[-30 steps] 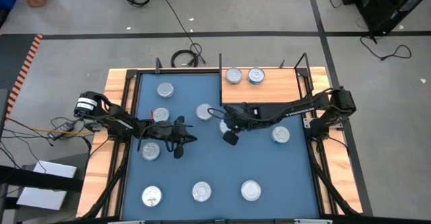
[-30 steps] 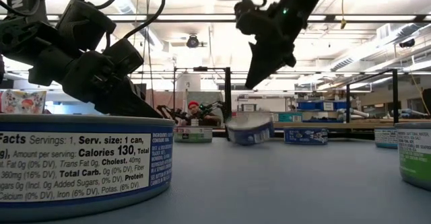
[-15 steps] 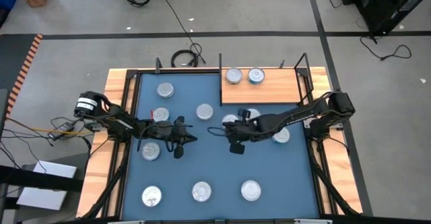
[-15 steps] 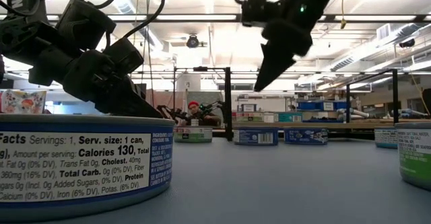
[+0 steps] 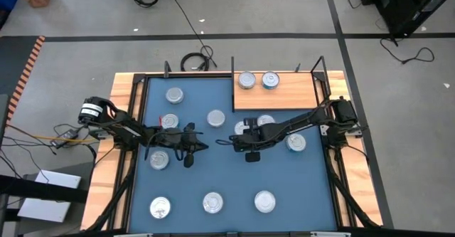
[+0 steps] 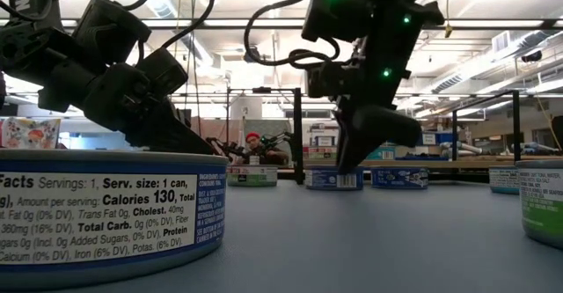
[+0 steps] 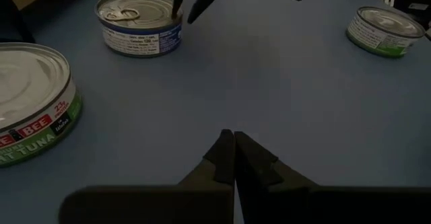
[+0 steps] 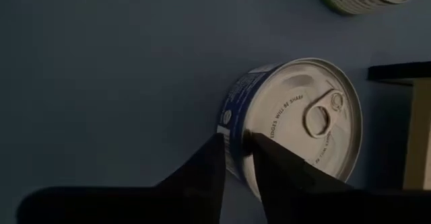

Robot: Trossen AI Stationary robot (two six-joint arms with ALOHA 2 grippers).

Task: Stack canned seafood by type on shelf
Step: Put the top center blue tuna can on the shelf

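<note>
Several round tins of canned seafood lie lid up on the blue mat [image 5: 213,166], and two tins [image 5: 247,80] [image 5: 270,80] stand on the wooden shelf [image 5: 298,98] at the far right. My right gripper [image 8: 236,146] [image 5: 240,136] slants down near the mat's middle. Its fingers are a little apart over the rim of a blue-labelled tin [image 8: 296,123] [image 6: 334,179] [image 7: 139,22], one finger [image 8: 276,163] over the lid and one [image 8: 205,160] beside the wall. My left gripper [image 7: 234,143] [image 5: 190,148] hangs shut above bare mat, left of centre. My right gripper comes at the blue-labelled tin slanting from above, its fingers on either side of the lid's rim [image 8: 232,133]. I cannot tell whether they touch it. The tin lies flat on the mat.
Other tins lie around: a green-labelled one [image 5: 296,143] right of my right gripper, one [image 5: 264,121] by the shelf's near edge, three along the near edge [image 5: 212,203], more beside my left arm [image 5: 158,160]. Black frame posts [image 5: 233,70] stand at the shelf's corners.
My right gripper has come down toward the blue-labelled tin and rolled about its own axis. That tin stood tipped on its edge a second ago and now lies flat on the mat.
</note>
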